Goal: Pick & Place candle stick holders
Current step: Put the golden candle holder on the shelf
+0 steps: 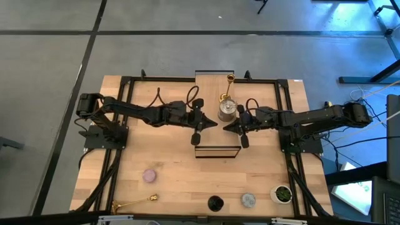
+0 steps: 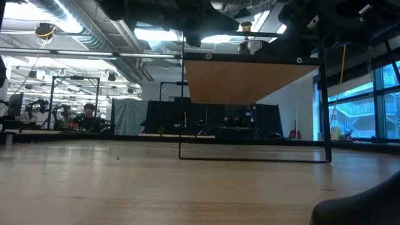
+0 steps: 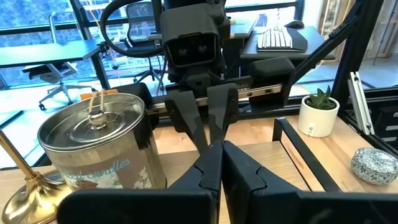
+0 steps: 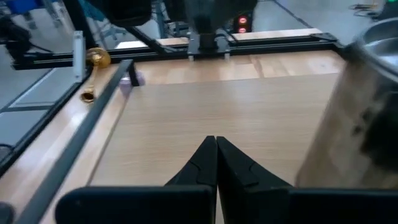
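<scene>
A silver lidded tin holder point(image 1: 226, 110) stands at the table's middle far side, and it also shows in the left wrist view point(image 3: 93, 146). A gold stemmed holder point(image 1: 229, 87) stands upright just behind it. Another gold stemmed holder point(image 1: 134, 201) lies on its side near the front left edge. Also near the front edge stand a lilac-pink holder point(image 1: 149, 175), a black holder point(image 1: 215, 203) and a grey-blue holder point(image 1: 248, 200). My left gripper point(image 1: 196, 131) is shut and empty, left of the tin. My right gripper point(image 1: 242, 132) is shut and empty, right of the tin, facing the left one.
A light-wood board on a black frame point(image 1: 217, 150) stands between the grippers and the front row. A white pot with a green plant point(image 1: 282, 194) is at the front right. Black rails point(image 1: 284, 100) run around the table top. Bare wood lies between the lilac holder and the board.
</scene>
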Controlling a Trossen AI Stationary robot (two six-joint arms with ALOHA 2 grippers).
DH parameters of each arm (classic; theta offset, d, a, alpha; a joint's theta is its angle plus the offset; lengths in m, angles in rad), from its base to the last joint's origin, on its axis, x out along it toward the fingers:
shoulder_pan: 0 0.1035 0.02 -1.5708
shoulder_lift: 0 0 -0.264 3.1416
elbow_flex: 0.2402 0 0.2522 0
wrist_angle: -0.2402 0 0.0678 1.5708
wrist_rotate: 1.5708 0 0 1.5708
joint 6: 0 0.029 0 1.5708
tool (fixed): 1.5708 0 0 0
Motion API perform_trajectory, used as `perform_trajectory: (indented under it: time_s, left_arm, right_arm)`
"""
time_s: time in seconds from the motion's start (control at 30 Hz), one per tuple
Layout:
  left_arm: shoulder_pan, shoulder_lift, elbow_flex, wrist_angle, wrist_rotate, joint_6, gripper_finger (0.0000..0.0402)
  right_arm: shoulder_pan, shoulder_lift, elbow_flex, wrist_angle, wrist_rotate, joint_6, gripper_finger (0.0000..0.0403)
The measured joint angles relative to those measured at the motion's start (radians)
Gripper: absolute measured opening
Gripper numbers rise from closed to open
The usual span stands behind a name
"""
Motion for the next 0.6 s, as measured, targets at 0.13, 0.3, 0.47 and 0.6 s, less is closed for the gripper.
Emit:
perform_trajectory:
  time_s: [0.13,0.3,0.47,0.6]
  left_arm:
    - [0.000,0.000,0.000,-0.006,0.000,-0.008,0.0001]
    - [-0.019,-0.011,-0.002,-0.035,-0.036,-0.013,0.0001]
    - [-0.078,-0.039,-0.001,-0.051,-0.109,-0.003,0.0002]
    - [-0.151,-0.072,-0.002,-0.071,-0.203,0.019,0.0002]
  right_arm:
    - [0.000,0.000,0.000,-0.009,0.013,0.005,0.0000]
    - [0.009,-0.006,0.000,-0.038,0.013,0.060,0.0000]
    - [0.089,-0.045,0.000,-0.073,0.113,0.109,0.0000]
    - [0.187,-0.120,-0.001,-0.115,0.308,0.135,0.0000]
